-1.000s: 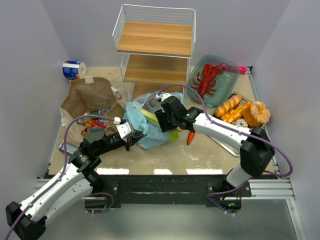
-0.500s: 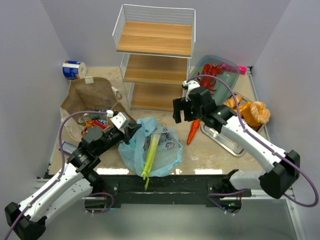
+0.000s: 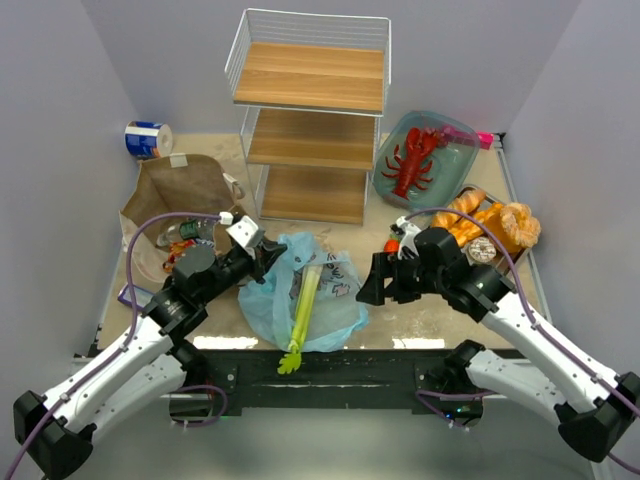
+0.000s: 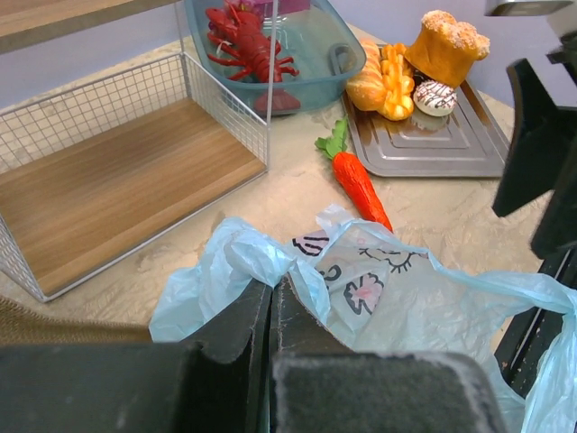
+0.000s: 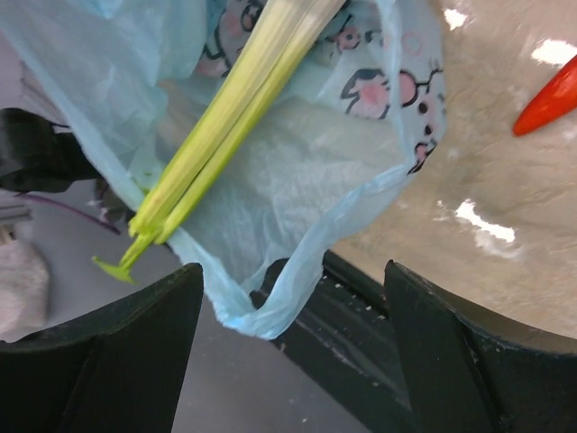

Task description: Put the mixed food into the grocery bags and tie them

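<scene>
- Plastic bag [image 3: 340, 310], seen from above: it is held up at the near edge of the counter [image 3: 395, 322]. The leek [image 3: 305, 295] runs along it, seemingly inside, with its green tip poking past the edge. The left jaws pinch the bag's upper left corner. The right jaws stand wide just beside its right side, holding nothing. The paper bag [image 3: 180, 185] sits back left, and the lobster [image 3: 410, 160] and breads [image 3: 500, 225] wait back right.
- Left wrist: the jaws are clamped tight on a bunched fold of the blue film. I judge a hard pull here could tear the thin film or tip the leek out.
- Right wrist: the jaws are spread wide, and the bag's handle loop [image 5: 270, 307] droops between them over the counter edge. Closing too low could miss the loop or drag the bag and leek off the edge.
</scene>
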`<state>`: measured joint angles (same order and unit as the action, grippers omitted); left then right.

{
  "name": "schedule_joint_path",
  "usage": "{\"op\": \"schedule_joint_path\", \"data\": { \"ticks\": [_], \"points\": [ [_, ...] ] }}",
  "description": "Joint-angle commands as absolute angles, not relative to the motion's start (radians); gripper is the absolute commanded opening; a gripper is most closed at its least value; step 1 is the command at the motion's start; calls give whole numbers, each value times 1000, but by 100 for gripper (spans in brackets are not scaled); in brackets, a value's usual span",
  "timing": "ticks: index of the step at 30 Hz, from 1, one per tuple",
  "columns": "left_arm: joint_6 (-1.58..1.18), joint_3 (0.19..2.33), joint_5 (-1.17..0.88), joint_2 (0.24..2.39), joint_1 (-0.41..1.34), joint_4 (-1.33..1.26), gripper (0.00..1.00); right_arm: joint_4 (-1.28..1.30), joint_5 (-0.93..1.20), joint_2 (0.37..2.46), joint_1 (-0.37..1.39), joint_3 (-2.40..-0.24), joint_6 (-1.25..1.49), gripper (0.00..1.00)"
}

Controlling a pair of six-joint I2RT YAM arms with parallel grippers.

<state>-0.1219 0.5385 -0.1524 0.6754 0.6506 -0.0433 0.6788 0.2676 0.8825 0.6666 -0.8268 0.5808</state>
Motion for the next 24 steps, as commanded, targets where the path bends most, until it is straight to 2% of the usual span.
{"op": "schedule_joint_path", "data": {
  "ticks": [1,9,13,21,22,24],
  "points": [
    [-140,600,-147,696,653,-115,0,726,396,807,672,-786,695,85],
    [-137,626,-155,732,653,-123,0,559,492,739,719,-608,850,85],
    [-138,623,-161,735,653,-126,0,473,447,753,788,-575,900,87],
    [-137,618,-169,733,655,-127,0,114,348,851,865,-480,1037,87],
    [-135,617,-169,733,655,-129,0,101,330,865,870,-482,1035,83],
    [-132,614,-166,733,655,-135,0,92,304,902,873,-518,1009,64]
  ]
}}
